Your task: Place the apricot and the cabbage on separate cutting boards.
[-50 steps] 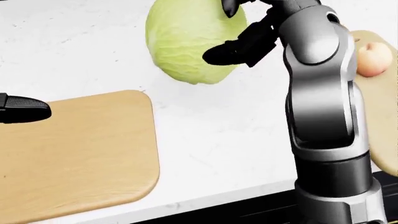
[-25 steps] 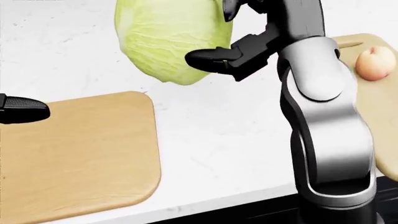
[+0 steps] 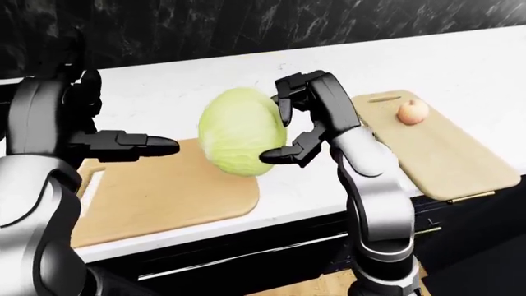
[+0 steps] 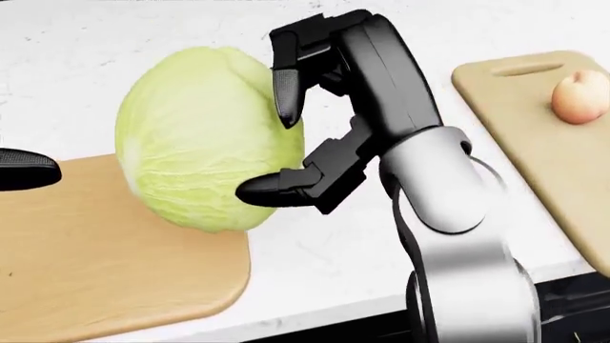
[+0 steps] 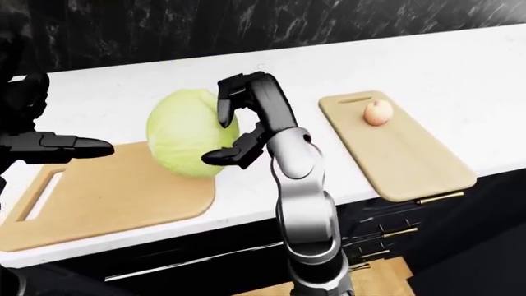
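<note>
Carrying the cabbage (image 4: 205, 139), right hand (image 4: 286, 146) clamped on it, now shifted over the near-left cutting board's (image 4: 105, 264) edge; apricot (image 4: 580, 97) sits on right board (image 4: 534, 136). Left hand (image 3: 123, 145) open, idle. Lowering comes next.

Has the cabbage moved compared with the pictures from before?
Yes. In the head view the cabbage went left and down, now overlapping the left cutting board corner.

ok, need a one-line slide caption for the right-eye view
Right hand grips the cabbage over the near board; apricot already sits on the far board.
</note>
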Controlling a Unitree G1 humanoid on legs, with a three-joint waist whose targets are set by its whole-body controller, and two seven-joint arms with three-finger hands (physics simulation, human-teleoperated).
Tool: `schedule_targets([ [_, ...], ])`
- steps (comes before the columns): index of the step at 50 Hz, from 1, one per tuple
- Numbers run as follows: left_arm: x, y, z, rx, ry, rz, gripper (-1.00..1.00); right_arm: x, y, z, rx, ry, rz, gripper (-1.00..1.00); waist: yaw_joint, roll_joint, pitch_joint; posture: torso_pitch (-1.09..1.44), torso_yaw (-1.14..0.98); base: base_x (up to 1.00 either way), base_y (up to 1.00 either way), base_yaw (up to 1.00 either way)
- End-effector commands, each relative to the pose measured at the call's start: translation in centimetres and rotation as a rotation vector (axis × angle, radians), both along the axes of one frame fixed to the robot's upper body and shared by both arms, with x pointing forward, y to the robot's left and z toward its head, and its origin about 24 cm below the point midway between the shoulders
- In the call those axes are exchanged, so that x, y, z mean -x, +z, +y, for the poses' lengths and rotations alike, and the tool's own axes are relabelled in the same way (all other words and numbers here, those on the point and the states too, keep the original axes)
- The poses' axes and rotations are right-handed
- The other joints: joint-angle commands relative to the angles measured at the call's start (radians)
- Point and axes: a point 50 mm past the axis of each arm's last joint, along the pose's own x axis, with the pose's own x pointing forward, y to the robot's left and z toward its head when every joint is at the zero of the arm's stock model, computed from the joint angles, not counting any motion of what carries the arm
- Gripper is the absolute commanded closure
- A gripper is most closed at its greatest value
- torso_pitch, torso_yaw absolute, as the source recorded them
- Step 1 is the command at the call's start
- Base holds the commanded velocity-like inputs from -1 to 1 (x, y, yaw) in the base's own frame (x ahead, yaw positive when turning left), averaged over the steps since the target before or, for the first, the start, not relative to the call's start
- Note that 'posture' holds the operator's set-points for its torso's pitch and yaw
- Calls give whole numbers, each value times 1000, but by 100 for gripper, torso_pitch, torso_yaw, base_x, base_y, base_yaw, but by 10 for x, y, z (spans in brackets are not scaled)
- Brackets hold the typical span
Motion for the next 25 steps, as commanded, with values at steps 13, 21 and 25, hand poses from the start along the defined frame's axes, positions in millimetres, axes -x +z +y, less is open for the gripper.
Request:
schedule_targets([
  [13,8,8,2,-22,19,-61,-100,9,29,27,-12,54,-113,100,43,14,-27,0,14,0,0,0],
  [21,9,8,2,-20,23,-59,-100,1,31,44,11,50,-108,100,79,15,-31,0,18,0,0,0],
  [25,11,7,4,-18,29,-59,-100,1,28,50,30,62,-106,100,99,17,-34,0,20,0,0,0],
])
